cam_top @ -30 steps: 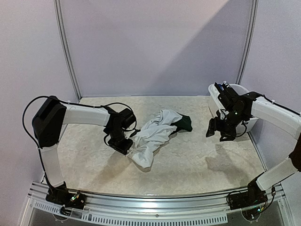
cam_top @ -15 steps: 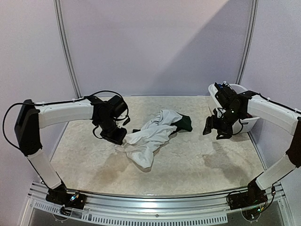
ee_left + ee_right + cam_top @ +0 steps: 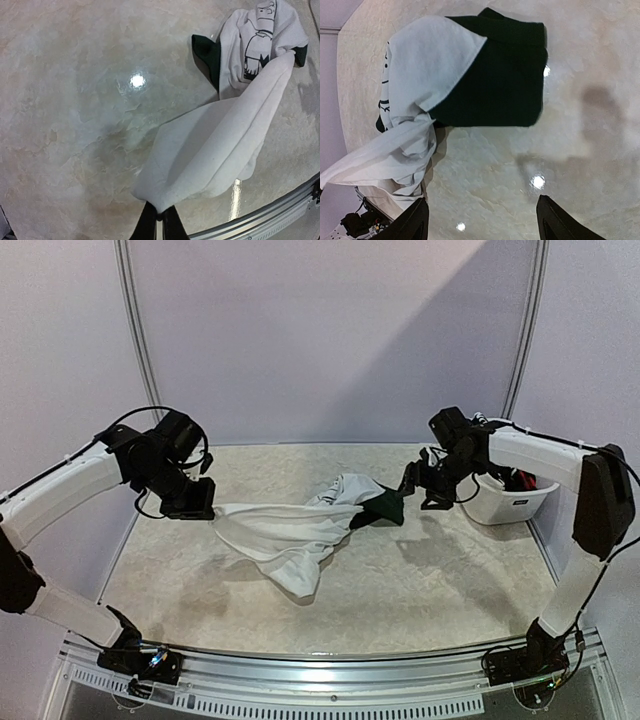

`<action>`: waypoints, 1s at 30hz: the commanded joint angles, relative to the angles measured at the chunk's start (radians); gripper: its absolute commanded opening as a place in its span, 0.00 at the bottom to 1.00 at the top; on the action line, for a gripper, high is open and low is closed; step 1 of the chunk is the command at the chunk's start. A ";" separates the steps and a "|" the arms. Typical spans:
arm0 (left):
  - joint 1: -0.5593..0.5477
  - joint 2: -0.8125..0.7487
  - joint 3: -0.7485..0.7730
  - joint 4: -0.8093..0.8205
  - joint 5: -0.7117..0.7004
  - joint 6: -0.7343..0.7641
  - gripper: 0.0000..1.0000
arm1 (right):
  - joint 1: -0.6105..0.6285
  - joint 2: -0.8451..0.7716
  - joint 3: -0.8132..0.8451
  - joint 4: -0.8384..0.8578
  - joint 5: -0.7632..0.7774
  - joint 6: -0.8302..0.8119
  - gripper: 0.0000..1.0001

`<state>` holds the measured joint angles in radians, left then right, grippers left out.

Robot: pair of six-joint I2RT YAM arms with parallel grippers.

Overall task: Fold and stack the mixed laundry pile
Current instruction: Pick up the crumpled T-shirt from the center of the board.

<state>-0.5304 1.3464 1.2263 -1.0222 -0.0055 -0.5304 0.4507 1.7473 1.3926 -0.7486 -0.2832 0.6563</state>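
The white T-shirt (image 3: pixel 285 535) with black print lies stretched across the table's middle, with a dark green sleeve at the right. My left gripper (image 3: pixel 197 512) is shut on the shirt's left edge and holds it lifted and pulled taut to the left. In the left wrist view my left gripper (image 3: pixel 160 218) pinches a bunched corner of the shirt (image 3: pixel 220 145). My right gripper (image 3: pixel 422 488) is open and empty, hovering just right of the green sleeve. In the right wrist view the green sleeve (image 3: pixel 495 85) lies ahead of my right gripper (image 3: pixel 482 220).
A white plastic tub (image 3: pixel 505 502) holding more garments stands at the back right, beside the right arm. The table's metal front rail (image 3: pixel 330 680) runs along the near edge. Bare table (image 3: pixel 440 580) lies in front of the shirt.
My left gripper has lifted and pulled the shirt's edge far left, stretching it out. My right gripper has moved left from beside the tub to just by the green sleeve.
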 commanded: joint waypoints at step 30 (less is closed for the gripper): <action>0.016 -0.117 -0.126 -0.063 -0.113 -0.196 0.00 | -0.011 0.420 0.131 0.138 -0.183 -0.121 0.45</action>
<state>-0.5270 1.2358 1.1130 -1.0893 -0.1024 -0.7124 0.4484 2.1368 1.5375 -0.6636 -0.4236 0.5518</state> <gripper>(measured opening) 0.014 0.516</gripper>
